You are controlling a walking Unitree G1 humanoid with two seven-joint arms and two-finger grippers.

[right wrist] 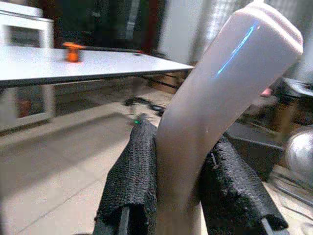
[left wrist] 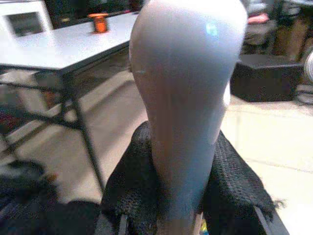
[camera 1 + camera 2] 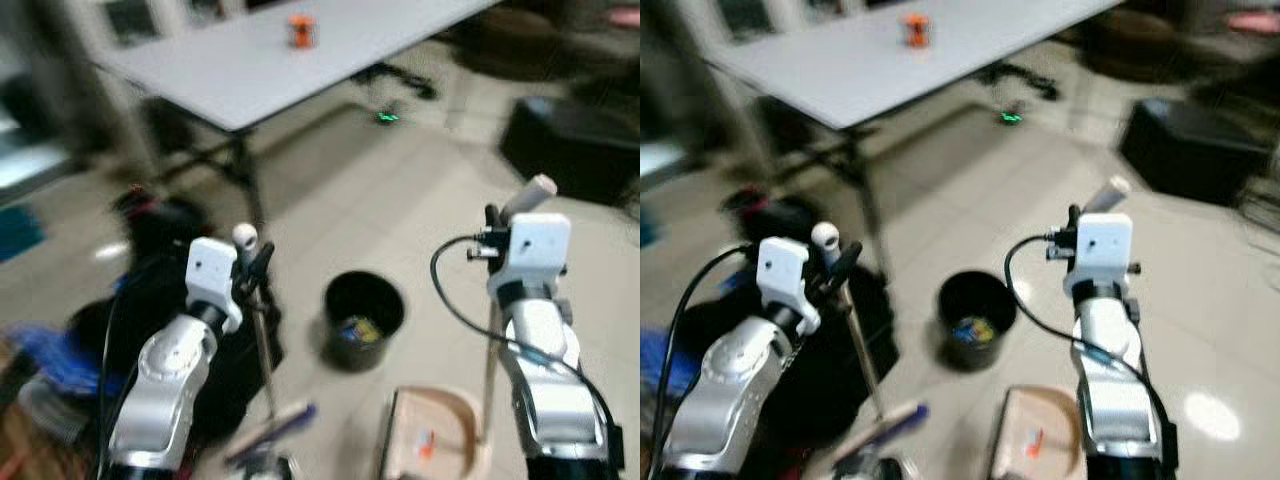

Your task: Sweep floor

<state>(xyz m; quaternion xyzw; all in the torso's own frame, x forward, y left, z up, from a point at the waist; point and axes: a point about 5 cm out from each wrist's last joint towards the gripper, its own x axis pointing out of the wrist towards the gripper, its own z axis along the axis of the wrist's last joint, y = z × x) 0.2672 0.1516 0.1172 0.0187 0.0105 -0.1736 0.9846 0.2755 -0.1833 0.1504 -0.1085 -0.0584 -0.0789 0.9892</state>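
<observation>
Left gripper (image 3: 255,262) clamps the broom (image 3: 262,340) handle top, right gripper (image 3: 492,222) the dustpan (image 3: 432,432) handle – both light, stiff, smooth-handled tools beside the bin (image 3: 363,318) on the floor.

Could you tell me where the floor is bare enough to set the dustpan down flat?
Bare tile lies between the black bin and the dark box, and between the bin and the white table. It is crowded to the robot's left, around the dark bags and broom. The dustpan is held beside the bin.
</observation>
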